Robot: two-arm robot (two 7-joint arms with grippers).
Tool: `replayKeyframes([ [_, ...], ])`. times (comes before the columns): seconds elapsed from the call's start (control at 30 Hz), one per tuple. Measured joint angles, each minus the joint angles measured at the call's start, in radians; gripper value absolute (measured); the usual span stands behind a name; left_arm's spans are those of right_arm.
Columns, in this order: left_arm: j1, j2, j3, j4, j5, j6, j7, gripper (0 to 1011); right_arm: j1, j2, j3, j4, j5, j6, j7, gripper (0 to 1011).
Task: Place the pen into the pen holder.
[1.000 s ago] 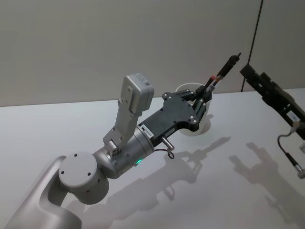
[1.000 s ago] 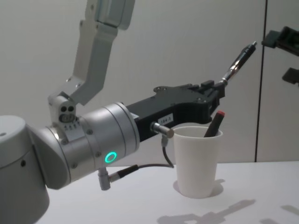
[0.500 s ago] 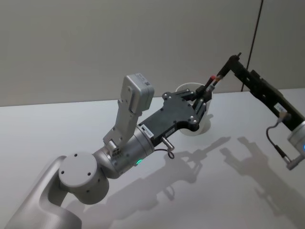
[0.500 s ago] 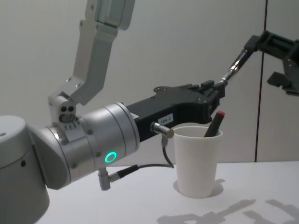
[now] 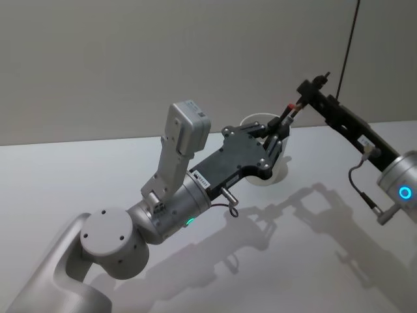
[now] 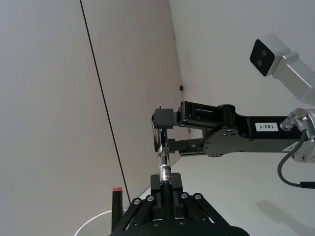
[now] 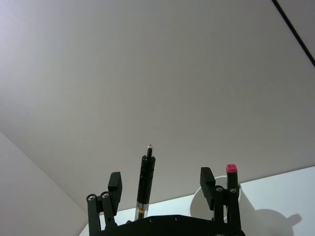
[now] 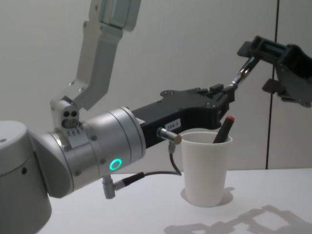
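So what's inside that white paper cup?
A dark pen with a red cap leans at the white paper cup rim. The wall hides its lower part and the bottom. The left gripper holds a second pen, the right gripper open around its tip.

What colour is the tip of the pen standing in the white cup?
Red: the tip shows best in the chest view.

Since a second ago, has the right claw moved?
Yes. In the chest view the right claw crossed the wall seam leftward and now sits open around the pen's upper end.
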Motion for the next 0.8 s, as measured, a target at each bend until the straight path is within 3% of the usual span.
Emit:
replayKeyframes([
  [0.7, 0.000, 0.000, 0.000, 0.000, 0.000, 0.000, 0.000, 127, 0.033, -0.026, -0.028, 0.037, 0.003, 0.024, -0.002, 1002],
  [0.8, 0.000, 0.000, 0.000, 0.000, 0.000, 0.000, 0.000, 127, 0.035, -0.027, -0.029, 0.038, 0.004, 0.024, -0.003, 952],
])
